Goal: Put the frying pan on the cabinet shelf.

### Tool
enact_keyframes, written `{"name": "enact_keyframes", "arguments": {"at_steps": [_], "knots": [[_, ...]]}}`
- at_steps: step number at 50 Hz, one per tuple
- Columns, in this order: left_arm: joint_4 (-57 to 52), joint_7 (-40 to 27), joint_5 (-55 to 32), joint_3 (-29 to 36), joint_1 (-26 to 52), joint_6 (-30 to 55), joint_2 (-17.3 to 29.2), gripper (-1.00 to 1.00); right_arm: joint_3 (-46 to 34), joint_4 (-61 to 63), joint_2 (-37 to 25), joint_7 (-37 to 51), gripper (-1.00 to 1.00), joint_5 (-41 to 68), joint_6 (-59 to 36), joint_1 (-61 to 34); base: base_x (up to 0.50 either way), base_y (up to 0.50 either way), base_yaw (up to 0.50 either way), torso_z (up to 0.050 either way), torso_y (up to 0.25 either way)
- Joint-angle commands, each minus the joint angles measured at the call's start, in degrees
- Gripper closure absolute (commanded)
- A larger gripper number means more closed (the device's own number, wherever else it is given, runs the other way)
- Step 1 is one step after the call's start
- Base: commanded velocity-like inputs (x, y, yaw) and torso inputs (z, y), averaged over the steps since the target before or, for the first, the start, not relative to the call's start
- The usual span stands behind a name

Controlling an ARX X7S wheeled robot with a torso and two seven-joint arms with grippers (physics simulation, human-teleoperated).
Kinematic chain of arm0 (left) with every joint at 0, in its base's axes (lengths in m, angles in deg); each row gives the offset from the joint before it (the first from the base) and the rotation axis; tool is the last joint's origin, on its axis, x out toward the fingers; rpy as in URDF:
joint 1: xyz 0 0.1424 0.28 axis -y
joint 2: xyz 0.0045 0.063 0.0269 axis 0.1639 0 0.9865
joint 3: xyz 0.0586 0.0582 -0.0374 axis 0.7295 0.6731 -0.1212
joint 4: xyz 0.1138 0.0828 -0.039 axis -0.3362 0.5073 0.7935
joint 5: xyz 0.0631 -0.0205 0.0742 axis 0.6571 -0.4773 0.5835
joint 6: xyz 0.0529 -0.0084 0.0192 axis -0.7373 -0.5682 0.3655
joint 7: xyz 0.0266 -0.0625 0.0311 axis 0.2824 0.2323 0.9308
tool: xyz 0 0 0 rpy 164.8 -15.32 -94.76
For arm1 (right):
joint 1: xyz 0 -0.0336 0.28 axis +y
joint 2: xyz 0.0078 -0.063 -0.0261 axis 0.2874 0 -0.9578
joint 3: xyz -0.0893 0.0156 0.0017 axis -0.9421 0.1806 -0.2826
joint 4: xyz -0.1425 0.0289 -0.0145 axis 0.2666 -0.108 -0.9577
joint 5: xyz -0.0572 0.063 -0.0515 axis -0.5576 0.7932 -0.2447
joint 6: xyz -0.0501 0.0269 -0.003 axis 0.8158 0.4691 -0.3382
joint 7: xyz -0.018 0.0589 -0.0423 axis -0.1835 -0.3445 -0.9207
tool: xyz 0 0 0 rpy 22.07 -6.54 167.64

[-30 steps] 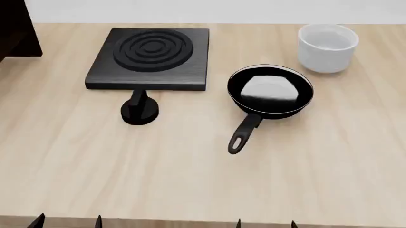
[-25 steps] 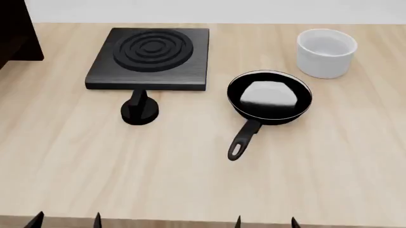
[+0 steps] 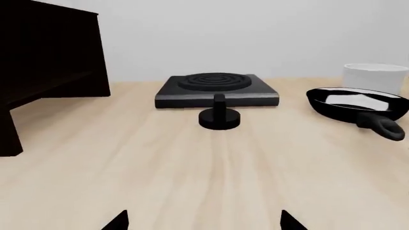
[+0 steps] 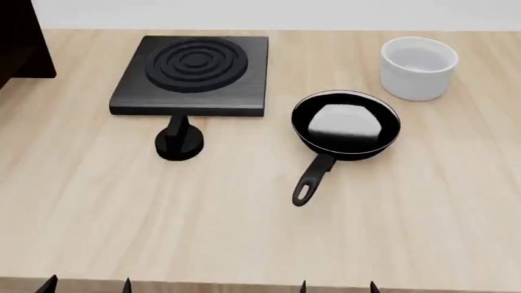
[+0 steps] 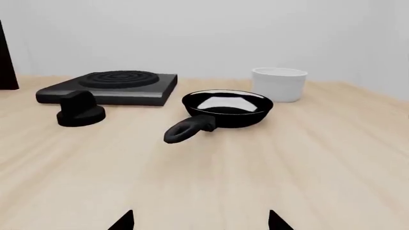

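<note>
The frying pan (image 4: 345, 125) is glossy black with a pale rim and a whitish sheen inside. It rests on the wooden table right of centre, its long looped handle (image 4: 311, 181) pointing toward me. It also shows in the right wrist view (image 5: 227, 108) and the left wrist view (image 3: 359, 103). The dark cabinet (image 3: 45, 62) stands at the far left, its edge showing in the head view (image 4: 21, 36). My left gripper (image 4: 87, 284) and right gripper (image 4: 338, 285) hover at the table's near edge, both open and empty, only fingertips showing.
A square black burner plate (image 4: 194, 73) with concentric rings sits at the back left, a black knob (image 4: 178, 141) in front of it. A white cylindrical cup (image 4: 418, 67) stands behind the pan to the right. The wooden table (image 4: 244, 232) spreads between me and the pan.
In the head view, pan and cup sit a little lower. The burner plate and knob have not moved and both grippers stay at the near edge.
</note>
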Motion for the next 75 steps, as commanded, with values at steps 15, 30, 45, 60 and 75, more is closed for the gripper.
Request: {"name": "enact_keyframes", "arguments": {"at_steps": [15, 30, 45, 60, 75], "knots": [[0.1, -1.8, 0.0, 3.3, -0.6, -4.1, 2.7, -1.0, -2.3, -1.3, -2.0, 2.6, -1.0, 0.9, 0.9, -0.3, 0.0, 0.0, 0.0, 0.05, 0.0], [0.1, -2.1, -1.0, 4.7, -0.4, -4.0, 3.4, -1.0, -3.6, -3.8, -2.7, 3.9, -1.0, 1.0, 1.4, -2.0, 0.0, 0.0, 0.0, 0.05, 0.0], [-0.3, -2.9, -2.2, 5.1, -0.4, -4.3, 4.0, -1.0, -4.4, -2.2, -3.1, 5.0, -1.0, 2.0, 0.9, -1.6, 0.0, 0.0, 0.0, 0.05, 0.0], [-1.2, -3.8, -3.9, 5.3, -0.4, -3.8, 4.3, -1.0, -5.4, -2.7, -3.9, 6.2, -1.0, 1.7, 0.9, -2.3, 0.0, 0.0, 0.0, 0.007, 0.0], [-0.7, -4.1, -4.5, 6.3, -0.2, -4.3, 4.8, -1.0, -6.4, -2.3, -4.7, 7.1, -1.0, 1.4, 1.2, -2.6, 0.19, -0.31, 0.0, 0.0, 0.0]]}}
